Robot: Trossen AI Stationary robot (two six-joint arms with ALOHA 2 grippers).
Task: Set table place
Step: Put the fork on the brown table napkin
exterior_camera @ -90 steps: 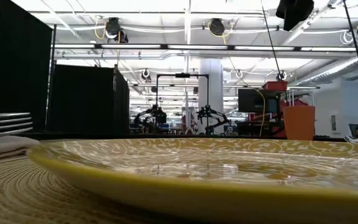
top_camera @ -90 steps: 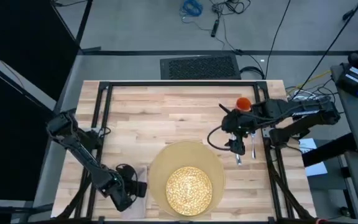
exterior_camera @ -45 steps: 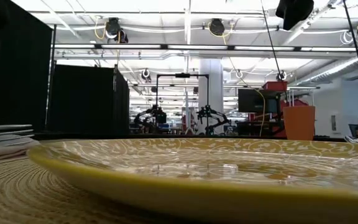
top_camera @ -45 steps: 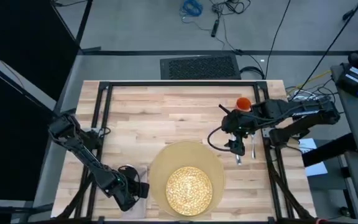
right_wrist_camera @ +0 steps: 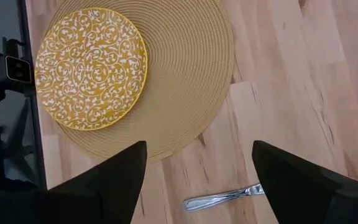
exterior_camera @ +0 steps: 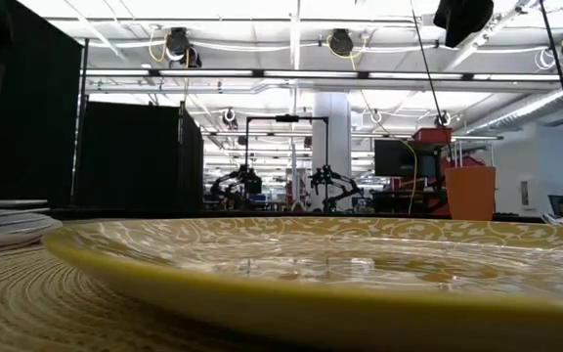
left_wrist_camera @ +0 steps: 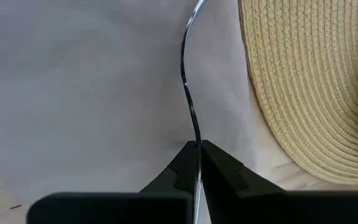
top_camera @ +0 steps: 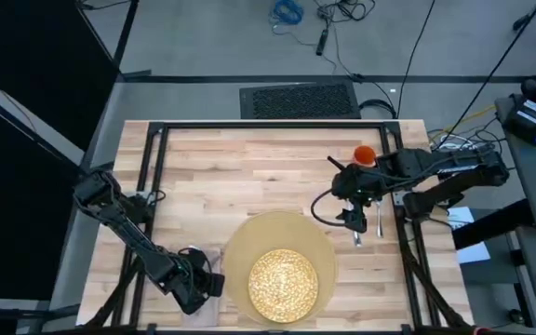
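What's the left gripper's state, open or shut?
Shut. In the left wrist view the left gripper has its fingers pressed together on a thin silver utensil, seen edge-on above the napkin, beside the placemat.

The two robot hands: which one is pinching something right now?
The left gripper, low beside the placemat. Its fingers are shut on a thin silver utensil over the napkin. The right gripper is wide open, holding nothing.

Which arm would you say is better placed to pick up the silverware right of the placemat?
Right: its open right gripper hovers by that silverware; the left gripper is beyond the placemat, shut on a thin silver utensil.
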